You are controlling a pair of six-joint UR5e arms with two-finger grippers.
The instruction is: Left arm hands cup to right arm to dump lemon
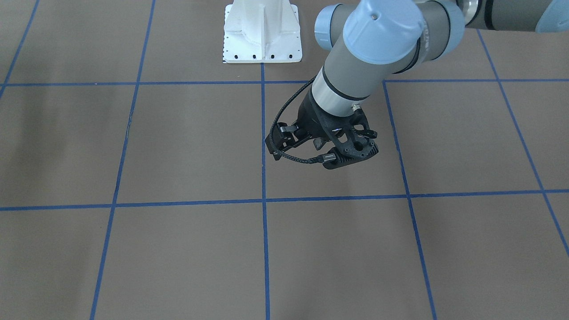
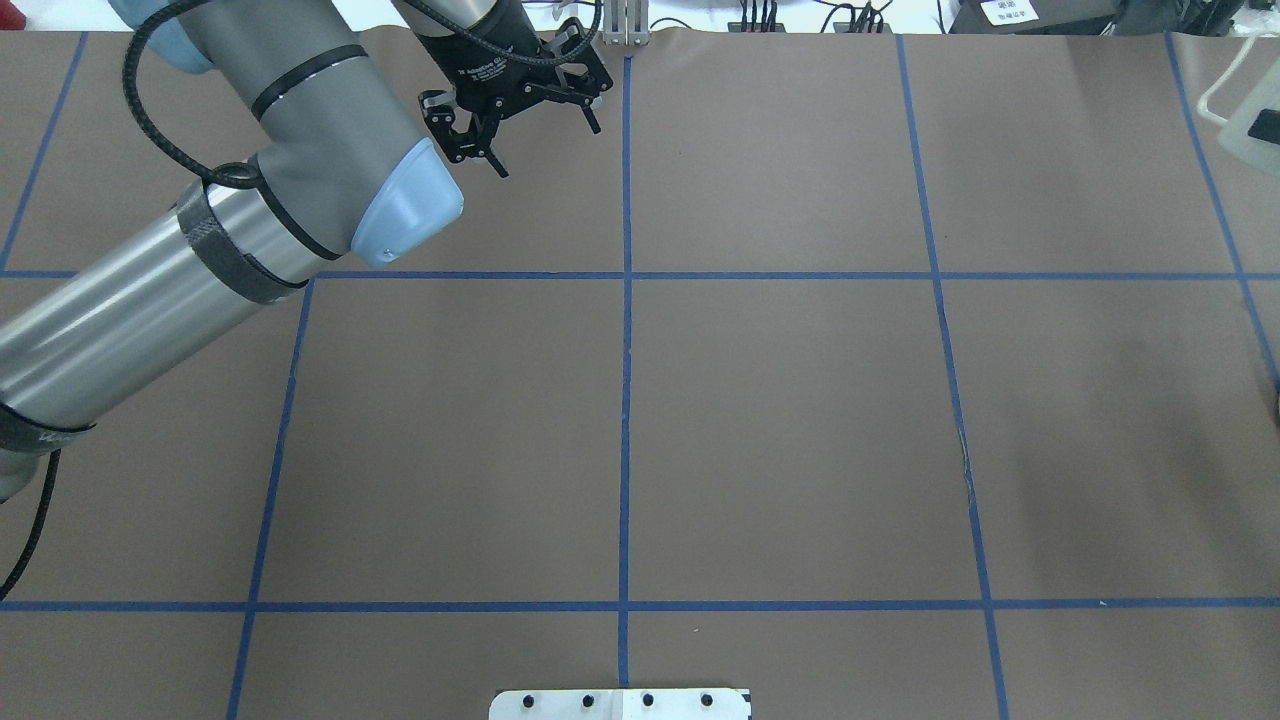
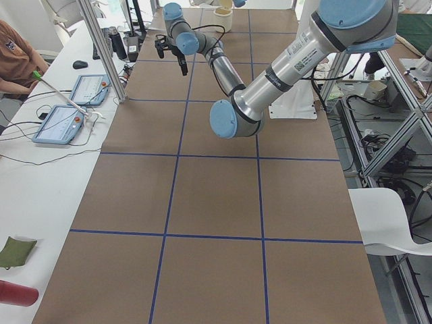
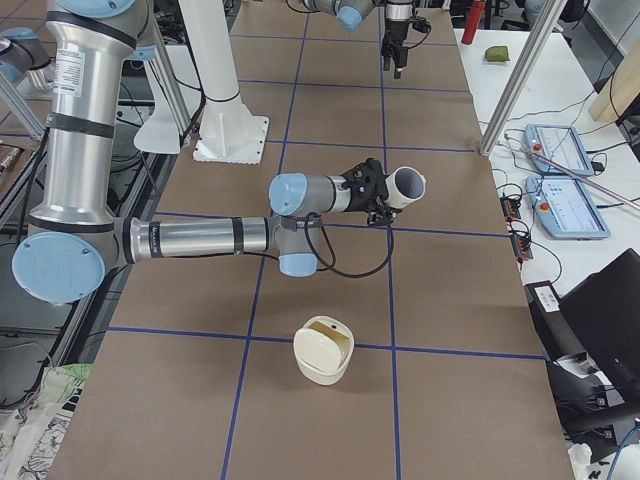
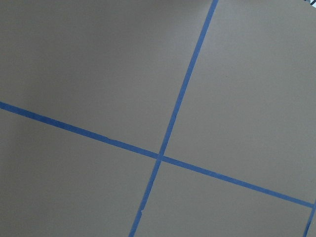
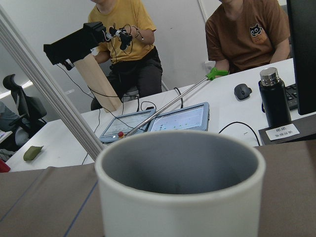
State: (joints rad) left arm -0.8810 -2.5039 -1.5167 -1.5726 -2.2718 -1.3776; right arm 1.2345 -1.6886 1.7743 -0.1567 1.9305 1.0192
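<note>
My right gripper (image 4: 380, 192) is shut on the white cup (image 4: 406, 185), held side-on from the robot's side, past the table's middle toward its right end. In the right wrist view the cup (image 6: 180, 197) fills the lower frame, mouth up and dark grey inside. Its bottom and the gripper's fingers are hidden. The lemon is not in view. My left gripper (image 2: 548, 150) is open and empty near the table's far edge, well away from the cup. It also shows in the front view (image 1: 295, 142) and the exterior left view (image 3: 171, 59). The left wrist view shows only brown paper and blue tape.
A cream container (image 4: 323, 350) stands on the table near its right end, below the cup in that view. The white robot base plate (image 2: 620, 705) is at the near edge. A pale thing (image 2: 1250, 110) is cut by the overhead view's right edge. Operators and tablets (image 4: 565, 170) are at the side table.
</note>
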